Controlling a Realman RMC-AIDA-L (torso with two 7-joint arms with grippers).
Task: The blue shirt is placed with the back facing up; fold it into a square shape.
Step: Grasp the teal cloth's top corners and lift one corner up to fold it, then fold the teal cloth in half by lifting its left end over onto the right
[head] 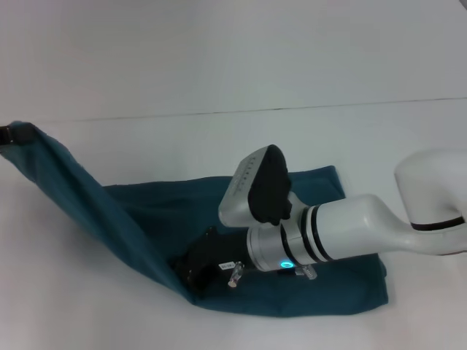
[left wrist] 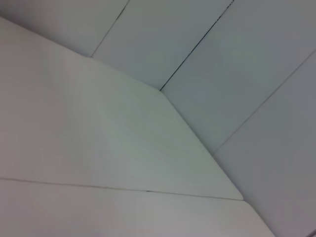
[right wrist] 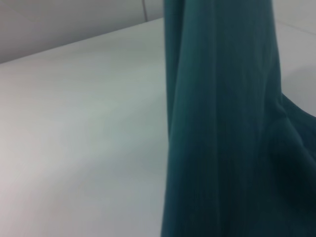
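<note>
White table (head: pixel 379 65) carries the blue shirt (head: pixel 146 211), mid-fold.
Left gripper (head: pixel 16 134) clenches its raised corner at 10 o'clock; right gripper (head: pixel 195 266) pins the low edge, grip unclear.

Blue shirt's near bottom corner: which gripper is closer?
Right. The right gripper sits on the blue shirt at that corner. The left gripper is far off at the frame's left edge, holding up the shirt's other end.

Bare table (head: pixel 379 138) lies open beyond the blue shirt (head: pixel 146 219).
</note>
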